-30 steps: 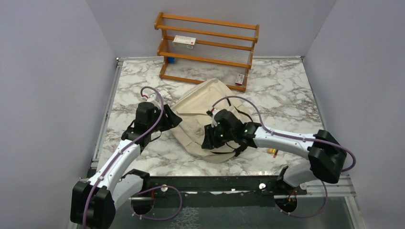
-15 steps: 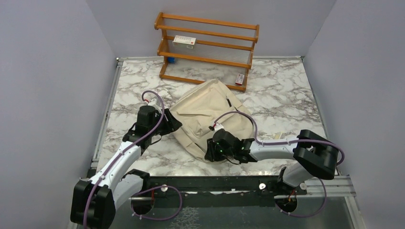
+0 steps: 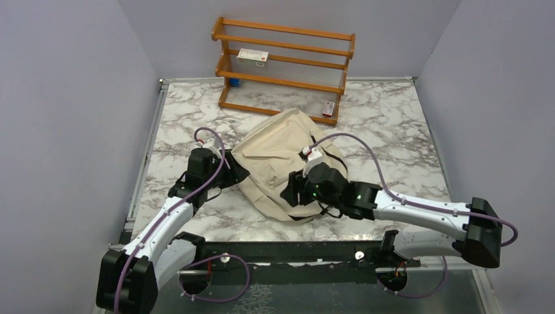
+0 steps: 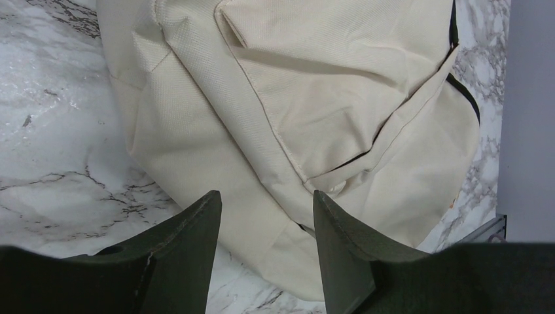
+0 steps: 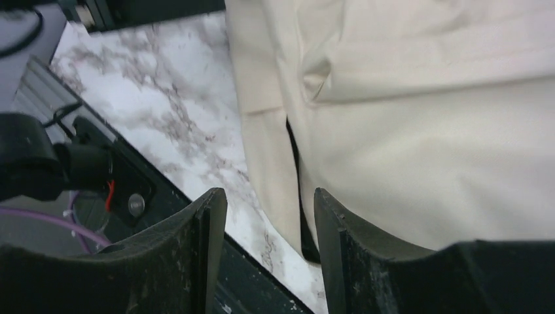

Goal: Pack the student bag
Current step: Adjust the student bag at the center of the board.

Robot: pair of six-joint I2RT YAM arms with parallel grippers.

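Note:
The student bag (image 3: 278,152), a large cream fabric backpack with black straps, lies on the marble table (image 3: 393,131) in the middle. My left gripper (image 3: 237,169) is open and empty at the bag's left edge; its wrist view shows the bag (image 4: 314,98) just ahead of the fingers (image 4: 196,229). My right gripper (image 3: 292,191) is open and empty over the bag's near edge; its wrist view shows the cream fabric (image 5: 419,131) and a black strap (image 5: 302,216) between the fingers.
A wooden rack (image 3: 283,69) stands at the back with a white box (image 3: 252,56), a blue item (image 3: 233,82) and a small red-and-white box (image 3: 328,108). A black rail (image 3: 294,252) runs along the near table edge. Grey walls close in both sides.
My right gripper has moved over the bag's near edge, dipping toward me and then back up and right, while its arm stretched out. My left gripper has barely shifted.

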